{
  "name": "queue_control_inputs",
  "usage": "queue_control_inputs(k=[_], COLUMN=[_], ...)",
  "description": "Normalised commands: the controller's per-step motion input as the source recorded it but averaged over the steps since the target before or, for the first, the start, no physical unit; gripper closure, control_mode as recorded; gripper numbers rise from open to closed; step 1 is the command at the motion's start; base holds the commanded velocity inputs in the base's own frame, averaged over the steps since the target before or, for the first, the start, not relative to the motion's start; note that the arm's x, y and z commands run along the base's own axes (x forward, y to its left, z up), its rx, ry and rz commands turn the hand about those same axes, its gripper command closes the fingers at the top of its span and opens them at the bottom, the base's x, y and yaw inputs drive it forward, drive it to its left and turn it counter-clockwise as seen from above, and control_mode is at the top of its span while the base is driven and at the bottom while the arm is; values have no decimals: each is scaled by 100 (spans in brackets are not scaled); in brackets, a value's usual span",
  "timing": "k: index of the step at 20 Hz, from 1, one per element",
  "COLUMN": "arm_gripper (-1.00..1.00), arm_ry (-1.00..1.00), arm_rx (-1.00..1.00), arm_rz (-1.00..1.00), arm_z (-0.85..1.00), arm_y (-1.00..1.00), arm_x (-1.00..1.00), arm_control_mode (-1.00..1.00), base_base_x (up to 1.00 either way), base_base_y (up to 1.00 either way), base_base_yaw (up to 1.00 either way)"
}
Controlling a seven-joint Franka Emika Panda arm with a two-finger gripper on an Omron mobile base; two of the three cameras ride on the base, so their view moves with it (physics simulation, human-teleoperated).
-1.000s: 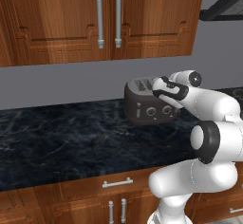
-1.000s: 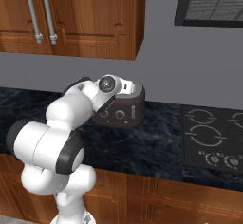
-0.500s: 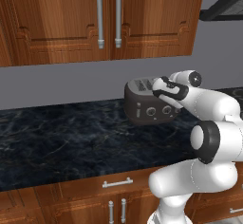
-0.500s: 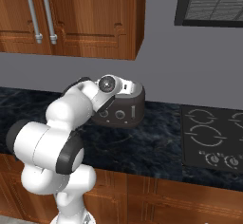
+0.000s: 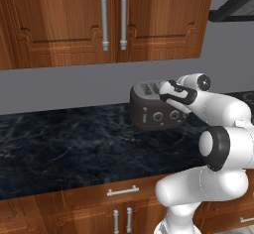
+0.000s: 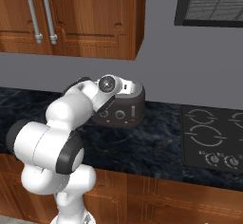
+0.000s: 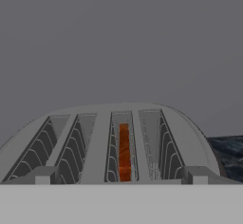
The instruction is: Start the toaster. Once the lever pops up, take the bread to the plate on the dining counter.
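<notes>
You have the black marbled counter [image 5: 64, 148] along the grey wall, with wooden cabinet doors [image 5: 111, 20] above it and a stovetop [image 6: 213, 137] set into it to the right. The white arm [image 5: 223, 129] reaches from the base over the counter's edge to the toaster [image 5: 154, 111], which stands upright on the stone close to the wall.

Look into the toaster from the hand view: four slots [image 7: 76, 147] run side by side across its silvery top, each lined with wire guides. The third slot from the left holds the bread [image 7: 124, 152], sunk deep and showing as a narrow orange-brown edge. The other three slots hold nothing you can see.

The gripper [image 7: 118, 178] hovers over the near edge of the toaster's top with its two fingers spread wide apart, one to each side of the slots, clamped on nothing. From the left base view you see the hand just above the toaster's front upper corner, the two round knobs [image 5: 166, 115] below it and the lever [image 5: 144, 114] to their left.

Against the frames of a second and half a second ago, nothing has moved: arm, toaster and hand sit the same.
</notes>
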Motion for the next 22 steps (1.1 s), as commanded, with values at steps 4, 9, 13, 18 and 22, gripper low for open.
queue_control_inputs(k=[4,9,13,18,22], arm_gripper=[-100,-100,-100,-100,-100], arm_ry=[0,0,0,0,0], arm_rx=[0,0,0,0,0], arm_rz=[0,0,0,0,0], arm_z=[0,0,0,0,0], arm_y=[0,0,0,0,0], arm_x=[0,0,0,0,0], arm_control_mode=[-100,-100,-100,-100,-100], base_base_x=[0,0,0,0,0], base_base_y=[0,0,0,0,0], base_base_yaw=[0,0,0,0,0])
